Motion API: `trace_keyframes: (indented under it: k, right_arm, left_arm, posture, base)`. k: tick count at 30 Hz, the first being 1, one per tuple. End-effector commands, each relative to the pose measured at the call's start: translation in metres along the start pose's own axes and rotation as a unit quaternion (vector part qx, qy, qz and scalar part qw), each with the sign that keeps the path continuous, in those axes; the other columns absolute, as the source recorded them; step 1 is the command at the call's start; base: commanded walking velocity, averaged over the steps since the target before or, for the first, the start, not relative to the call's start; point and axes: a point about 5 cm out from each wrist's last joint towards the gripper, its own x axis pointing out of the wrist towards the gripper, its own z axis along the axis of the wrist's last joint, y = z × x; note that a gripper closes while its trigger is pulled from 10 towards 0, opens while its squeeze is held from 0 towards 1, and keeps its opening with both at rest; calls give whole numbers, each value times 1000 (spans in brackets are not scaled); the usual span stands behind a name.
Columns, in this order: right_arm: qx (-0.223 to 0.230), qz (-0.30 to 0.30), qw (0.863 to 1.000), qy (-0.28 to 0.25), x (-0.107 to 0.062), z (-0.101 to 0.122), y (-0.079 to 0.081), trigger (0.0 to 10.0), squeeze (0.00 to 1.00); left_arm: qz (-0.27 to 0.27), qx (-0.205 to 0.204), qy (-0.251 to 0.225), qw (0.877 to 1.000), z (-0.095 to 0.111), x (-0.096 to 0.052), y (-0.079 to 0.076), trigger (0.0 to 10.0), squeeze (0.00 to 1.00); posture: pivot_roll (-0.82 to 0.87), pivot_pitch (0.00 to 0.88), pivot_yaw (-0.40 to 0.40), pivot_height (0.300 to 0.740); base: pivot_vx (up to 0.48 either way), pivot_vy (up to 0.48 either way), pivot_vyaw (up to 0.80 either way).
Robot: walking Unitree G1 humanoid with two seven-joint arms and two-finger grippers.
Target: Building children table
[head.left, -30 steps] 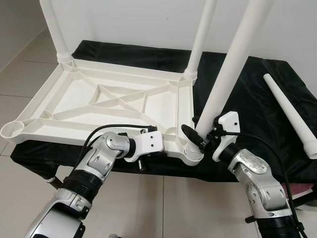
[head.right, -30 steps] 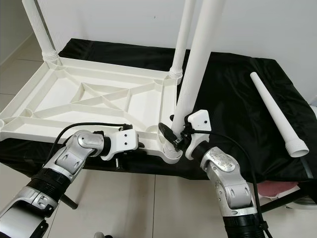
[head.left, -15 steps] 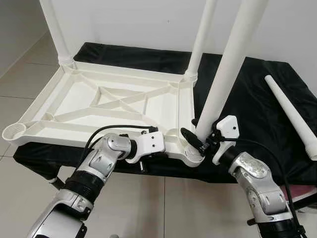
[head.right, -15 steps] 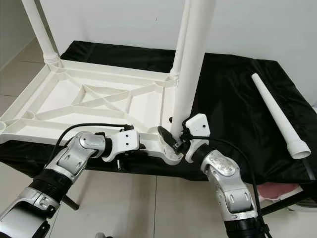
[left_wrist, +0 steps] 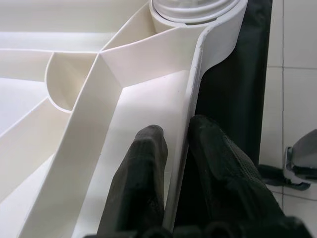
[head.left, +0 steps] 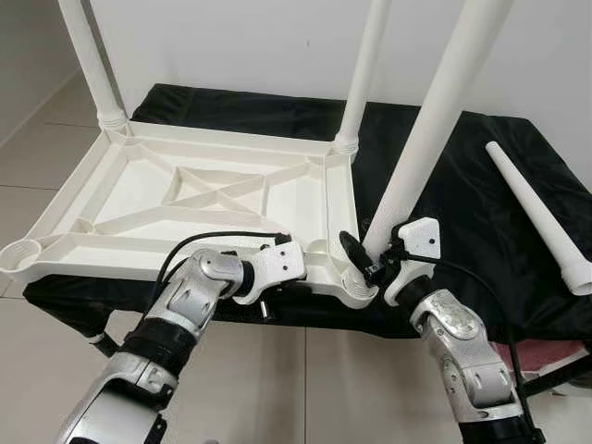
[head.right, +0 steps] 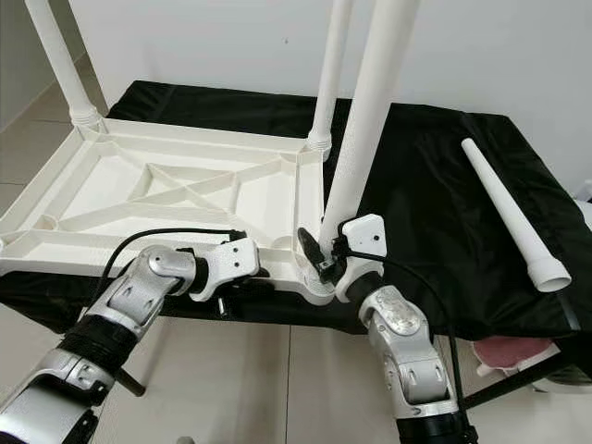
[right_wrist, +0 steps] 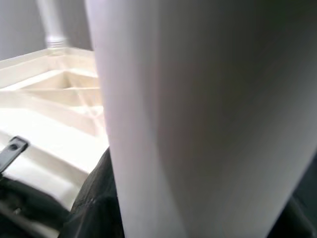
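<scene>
Leg (head.left: 435,125), tilted a second ago, still leans over near corner socket (head.left: 356,289) of upturned tabletop (head.left: 208,199) on black desk (head.left: 444,185). Right claw (head.left: 368,264) pinches leg's base. Left claw (left_wrist: 176,163) clamps tabletop's near rim. Spare leg (head.left: 536,213) lies apart, right.

No readable text, labels, brand marks or numbers anywhere here, just plain white plastic and black cloth.
</scene>
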Motion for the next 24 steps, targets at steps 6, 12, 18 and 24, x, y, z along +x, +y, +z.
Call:
trace_keyframes:
  k: [6, 12, 18, 24]
  right_arm:
    - [22, -150, 956, 250, -28, -89, -15, 10000, 0]
    - [23, -246, 935, 253, -26, -84, -25, 10000, 0]
    - [35, -262, 931, 251, -23, -83, -20, 10000, 0]
    - [54, -293, 927, 230, -21, -78, -18, 10000, 0]
  left_arm:
    - [122, -41, -61, 990, 29, 3, 23, 10000, 0]
    - [149, -77, -68, 984, 37, 10, 27, 10000, 0]
    - [149, -79, -73, 983, 42, 14, 26, 10000, 0]
    - [143, -72, -71, 985, 41, 15, 23, 10000, 0]
  posture:
    - [-15, 125, -10, 740]
    - [-16, 131, -9, 740]
    - [-14, 133, -9, 740]
    - [-10, 136, -8, 740]
  base:
    - [0, 0, 0]
    - [0, 0, 0]
    - [0, 0, 0]
    - [0, 0, 0]
